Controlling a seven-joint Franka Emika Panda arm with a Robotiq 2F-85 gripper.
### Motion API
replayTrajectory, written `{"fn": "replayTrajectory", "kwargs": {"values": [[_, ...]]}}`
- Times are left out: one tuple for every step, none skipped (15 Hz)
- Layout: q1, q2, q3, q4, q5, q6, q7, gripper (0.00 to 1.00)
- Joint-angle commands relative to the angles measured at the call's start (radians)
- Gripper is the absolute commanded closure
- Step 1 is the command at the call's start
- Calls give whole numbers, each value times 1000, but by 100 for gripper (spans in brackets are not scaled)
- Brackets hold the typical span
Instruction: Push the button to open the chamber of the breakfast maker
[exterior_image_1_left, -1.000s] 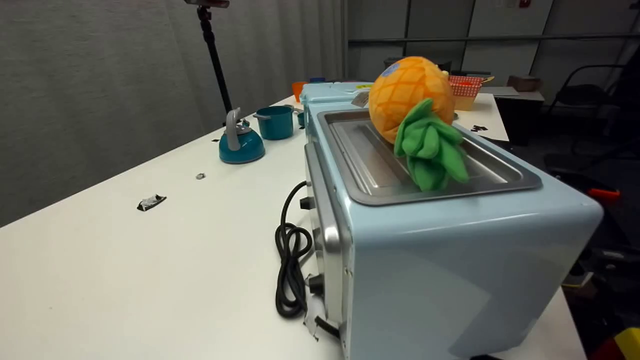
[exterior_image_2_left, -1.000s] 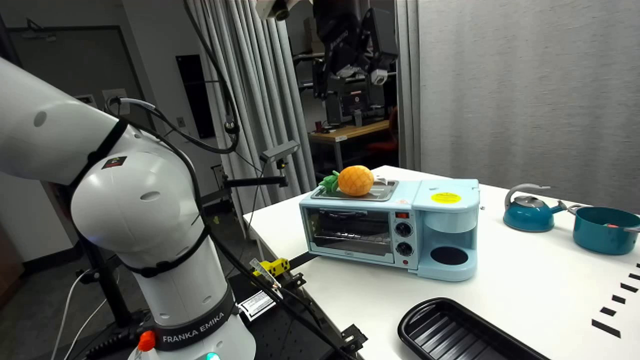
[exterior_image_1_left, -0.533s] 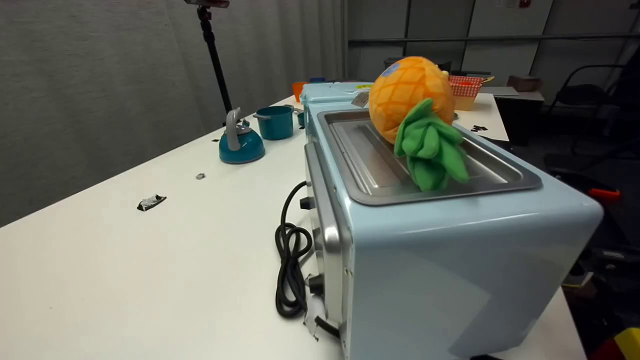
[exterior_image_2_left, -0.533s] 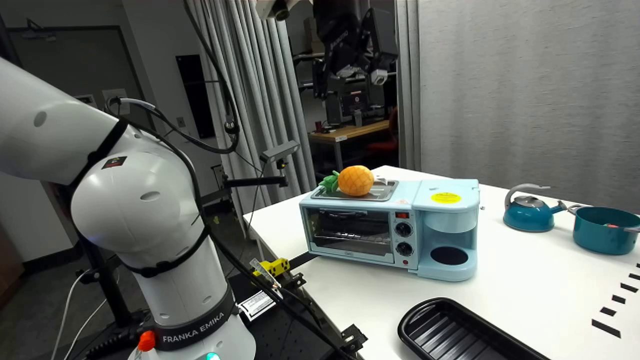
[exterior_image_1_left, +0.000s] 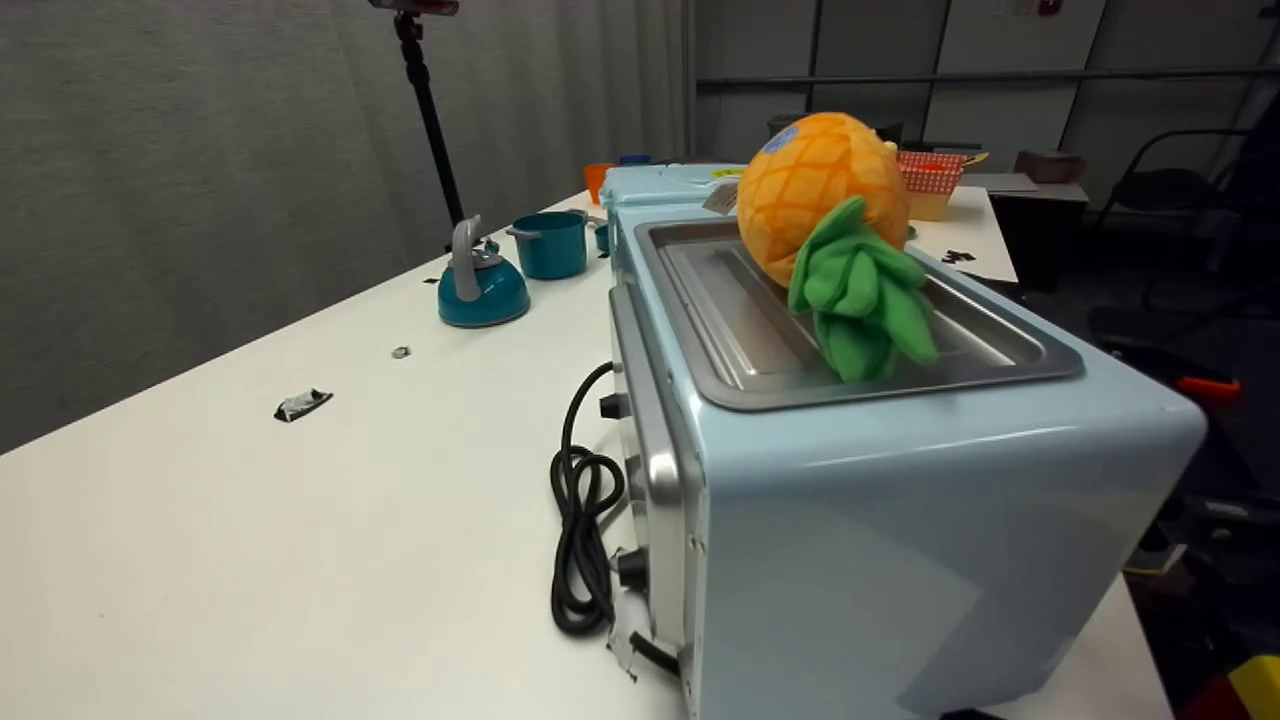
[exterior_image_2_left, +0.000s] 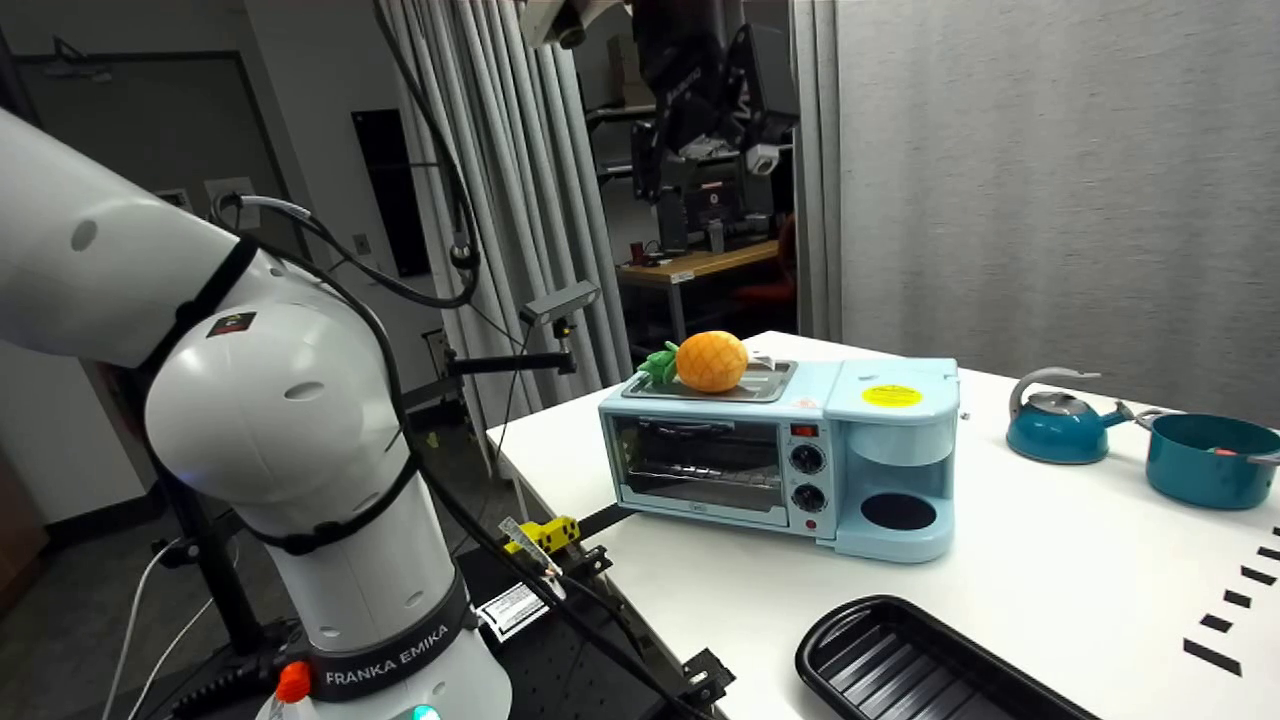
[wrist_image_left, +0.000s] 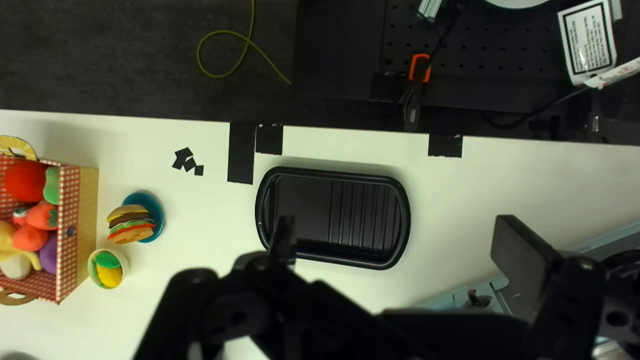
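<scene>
The pale-blue breakfast maker stands on the white table in both exterior views (exterior_image_1_left: 900, 560) (exterior_image_2_left: 860, 400). Its glass oven door (exterior_image_2_left: 700, 470) is shut. Two black knobs (exterior_image_2_left: 807, 459) and a red switch (exterior_image_2_left: 804, 431) sit beside the door. The coffee-maker lid with a yellow label (exterior_image_2_left: 892, 396) is down. I cannot tell which part is the chamber button. My gripper (exterior_image_2_left: 704, 174) is open and empty, high above the table and apart from the appliance. In the wrist view, my gripper (wrist_image_left: 395, 237) covers most of the breakfast maker (wrist_image_left: 457, 297).
A plush pineapple (exterior_image_2_left: 712, 362) lies on the appliance's metal top tray (exterior_image_1_left: 720, 320). A black grill pan (exterior_image_2_left: 930, 670) lies near the table edge. A teal kettle (exterior_image_2_left: 1058, 436) and teal pot (exterior_image_2_left: 1205, 470) stand beyond. A toy-food basket (wrist_image_left: 75, 225) shows in the wrist view.
The arm and gripper have shifted slightly right and down in an exterior view within the last half second. The breakfast maker and other objects have not moved.
</scene>
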Motion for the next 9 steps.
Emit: {"fn": "replayTrajectory", "kwargs": {"values": [[25, 94, -10, 57, 29, 91, 80, 0], [27, 121, -12, 69, 42, 140, 97, 0], [28, 150, -11, 82, 51, 186, 111, 0], [28, 182, -11, 98, 65, 228, 119, 0], [29, 215, -11, 118, 80, 264, 124, 0], [30, 252, -10, 141, 95, 293, 126, 0], [32, 290, -9, 167, 112, 316, 124, 0], [36, 327, -8, 195, 131, 331, 118, 0], [39, 362, -9, 225, 151, 343, 111, 0]]}}
